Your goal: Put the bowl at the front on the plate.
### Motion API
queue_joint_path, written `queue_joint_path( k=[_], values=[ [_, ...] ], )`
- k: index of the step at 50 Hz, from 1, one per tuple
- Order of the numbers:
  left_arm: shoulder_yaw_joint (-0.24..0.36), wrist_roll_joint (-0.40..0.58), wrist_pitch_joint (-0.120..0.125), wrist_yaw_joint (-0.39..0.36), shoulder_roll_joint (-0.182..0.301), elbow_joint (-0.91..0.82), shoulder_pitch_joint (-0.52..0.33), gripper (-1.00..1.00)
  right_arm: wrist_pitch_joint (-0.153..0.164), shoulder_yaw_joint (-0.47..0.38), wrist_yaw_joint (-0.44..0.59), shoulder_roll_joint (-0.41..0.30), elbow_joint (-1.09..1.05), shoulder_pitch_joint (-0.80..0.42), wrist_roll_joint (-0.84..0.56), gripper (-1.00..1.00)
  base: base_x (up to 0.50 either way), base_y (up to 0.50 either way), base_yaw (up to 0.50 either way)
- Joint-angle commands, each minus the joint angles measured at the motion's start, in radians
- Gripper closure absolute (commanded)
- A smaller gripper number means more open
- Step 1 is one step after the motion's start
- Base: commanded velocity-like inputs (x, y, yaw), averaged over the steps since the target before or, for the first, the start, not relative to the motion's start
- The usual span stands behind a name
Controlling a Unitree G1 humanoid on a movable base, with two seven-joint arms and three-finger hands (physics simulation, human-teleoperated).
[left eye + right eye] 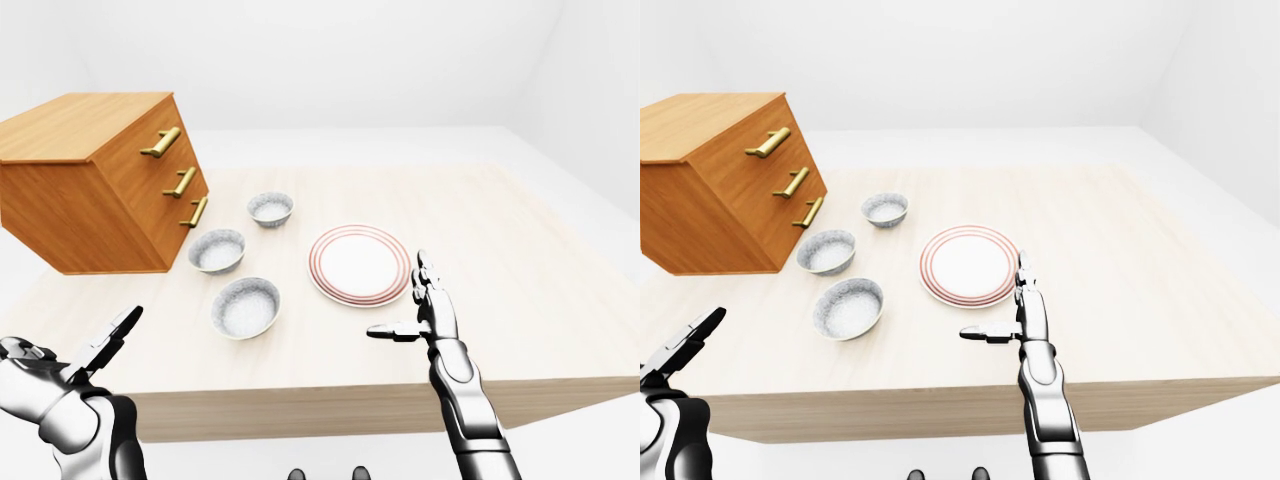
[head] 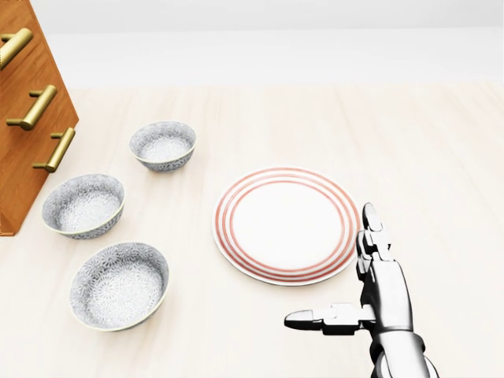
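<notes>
Lying flat on the pale wooden worktop [image 2: 429,142], the plate [image 2: 285,224] shows a white centre ringed by thin red stripes. The bowl [image 2: 119,285] the task names sits upright on the worktop at the plate's lower left in the head view, near the plate's rim but clear of it. It is grey-white with a fine pattern inside and out. A second bowl [image 2: 83,205] of the same pattern stands left of the plate. A third bowl [image 2: 163,145] stands at the plate's upper left. The three make a slanting row, and none touches another or the plate.

The right hand [image 2: 379,295] hovers at the plate's lower right, just beside the rim in the head view. It is open and holds nothing: its fingers [image 2: 372,228] point straight up the view and its thumb [image 2: 315,318] reaches left, under the plate's lower edge. Whether the hand touches the worktop cannot be told.

The left hand [image 1: 103,347] shows only in the eye views, well off to the plate's lower left with its fingers over the worktop's front left part. Its fingers are stretched out, spread and gripping nothing.

A wooden chest [image 1: 95,190] with three brass handles [image 1: 161,142] stands on the worktop left of the plate, beyond the bowls. The second bowl is the one closest to it.
</notes>
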Motion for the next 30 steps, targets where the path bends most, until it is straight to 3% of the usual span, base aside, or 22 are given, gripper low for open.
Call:
queue_joint_path(
  k=[1, 4, 9, 11, 16, 19, 23, 27, 30],
  values=[
    [0.0, 0.002, 0.0, 0.0, -0.002, 0.0, 0.0, -1.0, -0.003, 0.001, 0.001, 0.001, 0.005, -0.001, -0.004, -1.0, 0.35, 0.0, 0.0],
    [0.001, 0.002, 0.0, 0.0, -0.001, 0.001, 0.0, -1.0, 0.004, 0.002, 0.001, 0.001, -0.005, 0.0, -0.005, -1.0, 0.35, 0.0, 0.0],
    [0.001, -0.001, 0.0, 0.0, 0.0, 0.0, -0.003, -1.0, -0.013, -0.001, 0.002, -0.001, 0.014, -0.003, -0.003, -1.0, 0.35, 0.0, 0.0],
    [0.003, -0.005, 0.0, 0.0, 0.0, -0.011, -0.001, -1.0, 0.003, 0.002, 0.001, 0.001, -0.005, 0.0, -0.005, -1.0, 0.35, 0.0, 0.0],
    [0.004, -0.008, 0.0, 0.0, -0.001, -0.017, 0.001, -1.0, -0.01, 0.0, 0.003, 0.0, 0.01, -0.002, -0.004, -1.0, 0.36, 0.0, 0.0],
    [0.003, -0.004, 0.0, 0.0, 0.001, 0.01, -0.011, -1.0, 0.008, 0.004, 0.0, 0.002, -0.01, 0.0, -0.009, -1.0, 0.35, 0.0, 0.0],
    [-0.002, -0.008, 0.0, 0.0, 0.002, 0.002, -0.002, -1.0, -0.01, 0.0, 0.0, 0.0, 0.011, -0.004, -0.008, -1.0, 0.35, 0.0, 0.0],
    [0.003, -0.009, 0.0, 0.0, 0.001, -0.005, -0.003, -1.0, 0.01, 0.006, -0.002, 0.002, -0.013, 0.0, -0.013, -1.0, 0.35, 0.0, 0.0],
    [0.003, -0.009, 0.0, 0.0, 0.0, -0.004, -0.002, -1.0, -0.007, 0.003, -0.001, 0.001, 0.007, -0.001, -0.011, -1.0, 0.35, 0.0, 0.0]
  ],
)
